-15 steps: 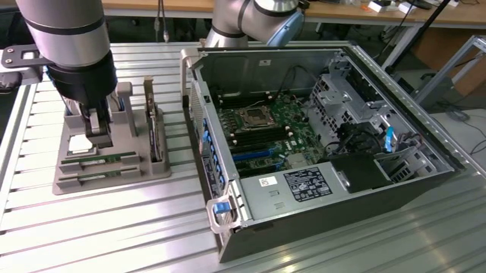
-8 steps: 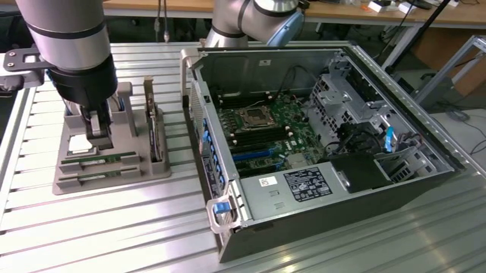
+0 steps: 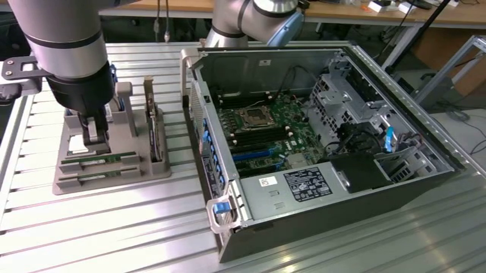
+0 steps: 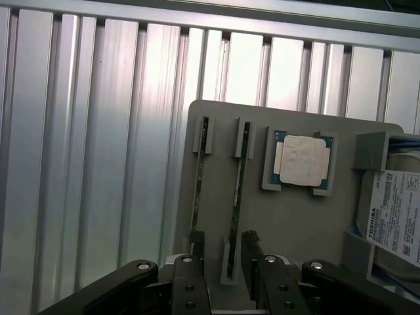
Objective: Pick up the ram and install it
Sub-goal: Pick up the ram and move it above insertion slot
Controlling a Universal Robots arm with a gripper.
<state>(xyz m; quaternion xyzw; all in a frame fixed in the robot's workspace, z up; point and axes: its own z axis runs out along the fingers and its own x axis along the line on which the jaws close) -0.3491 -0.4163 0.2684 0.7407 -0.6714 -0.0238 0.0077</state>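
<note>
Two ram sticks stand on edge in slots of a grey holder [image 4: 295,223]. In the wrist view, one ram [image 4: 239,172] runs down between my fingers, and its twin [image 4: 198,190] lies just outside one finger [image 4: 197,244]. My gripper [image 4: 223,252] is open, still above the end of the first stick without visibly pinching it. In the exterior view the gripper [image 3: 95,138] hangs low over the holder [image 3: 114,177] at the left, right above the green ram sticks [image 3: 97,160].
On the holder also sit a square silver processor [image 4: 302,159], a hard drive [image 4: 397,216] and an upright expansion card [image 3: 156,133]. The open computer case [image 3: 251,199] lies to the exterior view's right, with its motherboard [image 3: 266,128] exposed. Ribbed aluminium table [image 3: 114,227] lies all around.
</note>
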